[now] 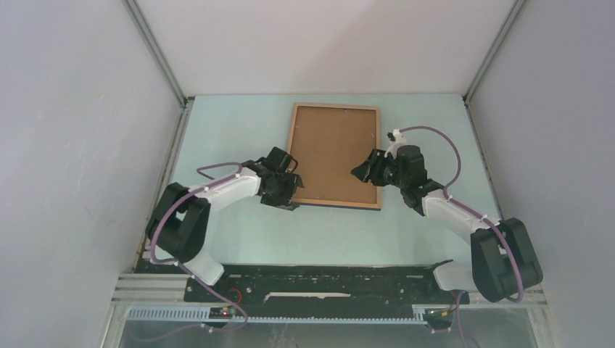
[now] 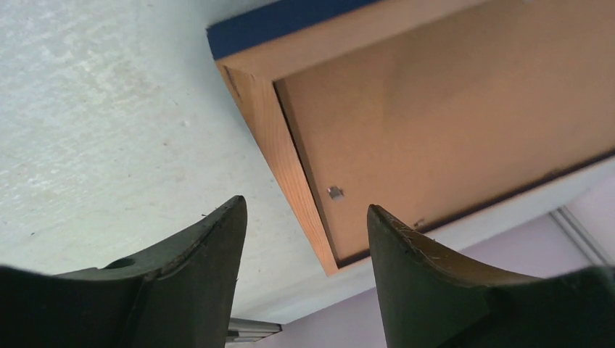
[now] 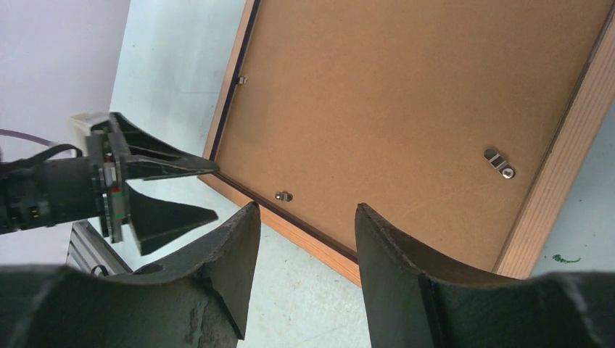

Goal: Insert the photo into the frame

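The frame (image 1: 336,106) lies flat on the table with its light wood back up. A plain brown backing board (image 1: 336,152) fills it, so the photo is hidden. My left gripper (image 1: 294,190) is open at the frame's near left corner. In the left wrist view the gripper (image 2: 304,210) holds nothing, and the wood rail (image 2: 283,152) runs just beyond its tips. My right gripper (image 1: 360,172) is open over the frame's right side. In the right wrist view it (image 3: 306,208) is empty above the near rail (image 3: 319,243) and the backing board (image 3: 406,94).
Small metal tabs (image 3: 500,162) (image 3: 283,196) sit along the board's edges. The frame's outer side is dark navy (image 2: 290,18). The left gripper (image 3: 216,190) shows in the right wrist view, beside the frame's corner. Grey walls enclose the pale table (image 1: 239,138) on three sides.
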`<state>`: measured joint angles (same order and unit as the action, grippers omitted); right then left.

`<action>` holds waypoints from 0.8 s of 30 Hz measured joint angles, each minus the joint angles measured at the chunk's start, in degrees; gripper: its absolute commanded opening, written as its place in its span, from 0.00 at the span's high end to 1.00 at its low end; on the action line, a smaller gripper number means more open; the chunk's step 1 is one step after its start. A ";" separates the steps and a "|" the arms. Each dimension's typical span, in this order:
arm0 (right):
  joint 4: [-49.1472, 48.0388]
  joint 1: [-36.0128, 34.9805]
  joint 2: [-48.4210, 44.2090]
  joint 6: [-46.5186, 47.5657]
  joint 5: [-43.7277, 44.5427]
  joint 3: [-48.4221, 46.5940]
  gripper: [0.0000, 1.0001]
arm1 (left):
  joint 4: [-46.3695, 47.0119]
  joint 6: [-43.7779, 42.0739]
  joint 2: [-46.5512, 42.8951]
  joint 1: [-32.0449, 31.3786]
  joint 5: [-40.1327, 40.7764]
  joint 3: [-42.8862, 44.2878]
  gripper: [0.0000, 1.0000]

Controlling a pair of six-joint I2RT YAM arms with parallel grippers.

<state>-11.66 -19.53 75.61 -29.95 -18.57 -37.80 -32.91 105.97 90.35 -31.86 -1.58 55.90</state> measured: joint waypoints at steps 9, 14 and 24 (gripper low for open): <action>0.74 0.02 0.07 0.13 0.31 0.00 0.41 | 3.80 5.97 7.39 -0.57 -2.56 0.00 0.57; 0.74 0.02 0.07 0.17 0.48 0.00 0.41 | 5.42 7.89 8.31 -0.72 -3.17 -0.42 0.79; 0.76 0.02 0.07 0.20 0.52 0.00 0.40 | 4.90 3.10 8.57 -0.59 -1.25 0.17 1.00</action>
<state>-10.90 -19.51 75.68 -29.76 -18.04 -37.80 -28.01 109.08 98.91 -32.45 -2.83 56.07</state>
